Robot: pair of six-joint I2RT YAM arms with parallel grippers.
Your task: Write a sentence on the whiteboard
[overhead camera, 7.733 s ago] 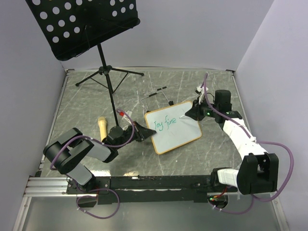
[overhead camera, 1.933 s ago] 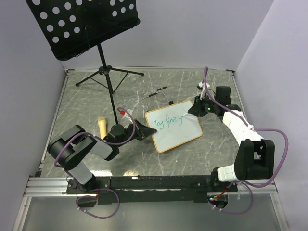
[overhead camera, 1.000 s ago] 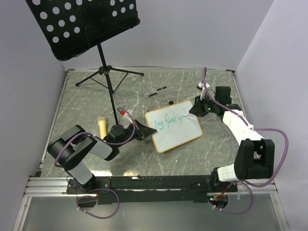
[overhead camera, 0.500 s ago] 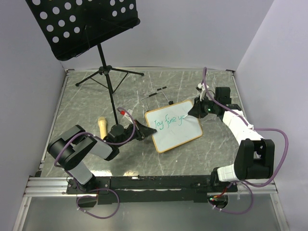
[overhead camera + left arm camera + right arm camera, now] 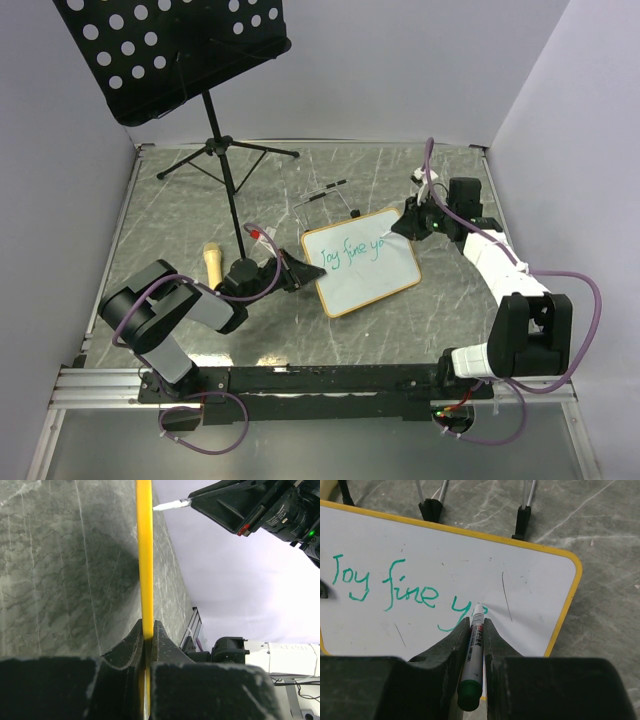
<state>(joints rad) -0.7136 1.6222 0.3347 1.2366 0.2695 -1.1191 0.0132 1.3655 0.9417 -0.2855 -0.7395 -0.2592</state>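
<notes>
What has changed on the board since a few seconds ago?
The right gripper, shut on the marker, moved right along the whiteboard, adding the start of a third green word. The left gripper stays clamped on the board's edge; the music stand hasn't moved.

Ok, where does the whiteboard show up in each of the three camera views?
Top external: the whiteboard lies mid-picture, tilted.
Left wrist: only its yellow frame edge-on, rising from the left gripper, which is clamped on it.
Right wrist: it fills the upper left.
Shared landmark: the marker held by the right gripper, tip at the board.
</notes>
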